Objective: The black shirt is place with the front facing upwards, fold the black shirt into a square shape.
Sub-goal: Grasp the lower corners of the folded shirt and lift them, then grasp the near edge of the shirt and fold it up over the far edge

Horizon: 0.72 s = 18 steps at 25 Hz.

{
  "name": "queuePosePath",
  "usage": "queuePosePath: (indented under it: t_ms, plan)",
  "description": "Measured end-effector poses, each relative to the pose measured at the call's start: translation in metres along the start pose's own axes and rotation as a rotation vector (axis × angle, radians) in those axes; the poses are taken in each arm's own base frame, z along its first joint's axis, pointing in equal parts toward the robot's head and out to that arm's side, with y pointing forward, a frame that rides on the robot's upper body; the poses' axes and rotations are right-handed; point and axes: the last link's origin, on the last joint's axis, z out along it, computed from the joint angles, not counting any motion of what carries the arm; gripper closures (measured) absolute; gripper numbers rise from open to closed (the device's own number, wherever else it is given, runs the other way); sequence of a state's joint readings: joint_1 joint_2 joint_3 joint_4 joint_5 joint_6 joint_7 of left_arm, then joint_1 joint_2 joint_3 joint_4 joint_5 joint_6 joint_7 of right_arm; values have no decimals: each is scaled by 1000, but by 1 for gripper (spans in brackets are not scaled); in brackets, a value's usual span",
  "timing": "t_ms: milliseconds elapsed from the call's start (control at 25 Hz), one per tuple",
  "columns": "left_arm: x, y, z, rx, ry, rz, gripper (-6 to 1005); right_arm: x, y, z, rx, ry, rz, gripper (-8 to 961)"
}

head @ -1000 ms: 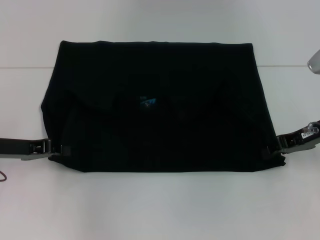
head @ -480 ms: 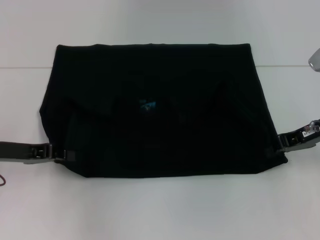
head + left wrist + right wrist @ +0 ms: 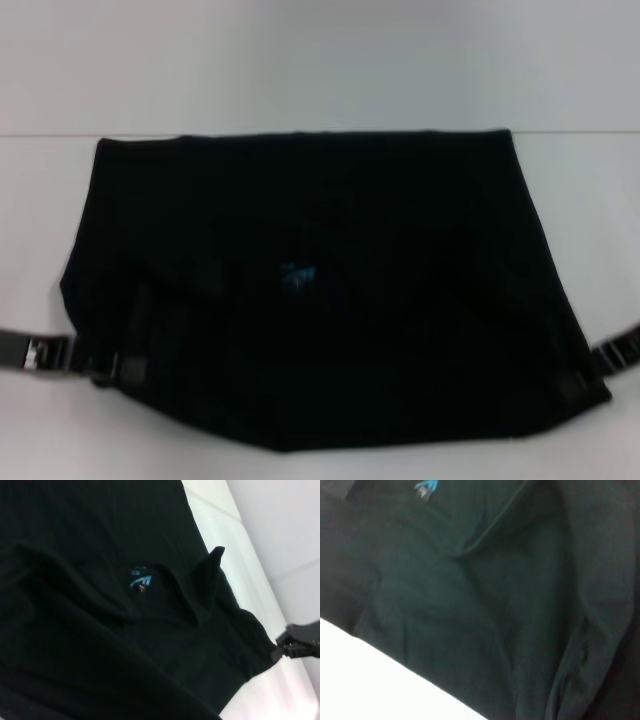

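Black cloth meets the left gripper at the shirt's near left corner; its fingers appear closed on the edge of the black shirt, with the dark arm reaching in from the left border of the head view. On the opposite side the right gripper sits at the near right corner of the garment, its arm coming in from the right border; there too the cloth seems pinched, though the fingertips are partly lost against the dark fabric. The left wrist view catches that right gripper farther off, touching the shirt's edge where the cloth meets the pale surface.

Between the two grippers the shirt lies spread across the white table as a broad, roughly four-sided shape — narrower along its far edge, wider toward the robot. Its near edge runs between the two held corners and sags a little lower near the middle. No lettering shows on the upper surface; the fabric reads as plain black with soft folds and creases.

A small blue neck label shows just left of the shirt's centre. The left wrist view shows the same label beside a raised fold of cloth, and the right wrist view shows it at the frame's edge — the rest of that view is filled by rumpled dark fabric and a strip of table.
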<state>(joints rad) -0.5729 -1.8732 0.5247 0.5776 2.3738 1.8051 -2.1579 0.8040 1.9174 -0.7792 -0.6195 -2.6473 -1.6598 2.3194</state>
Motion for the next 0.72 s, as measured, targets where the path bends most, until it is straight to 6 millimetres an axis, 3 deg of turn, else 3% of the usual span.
queuePosePath:
  t_ms: [400, 560, 720]
  plan:
    - [-36, 9, -3, -44, -280, -83, 996, 58, 12, 18, -200, 153, -61, 917]
    - [-38, 14, 2, -57, -350, -103, 997, 63, 14, 24, -216, 169, -63, 917]
    - [-26, 19, 3, -74, -316, -86, 997, 56, 14, 25, -232, 113, -45, 917]
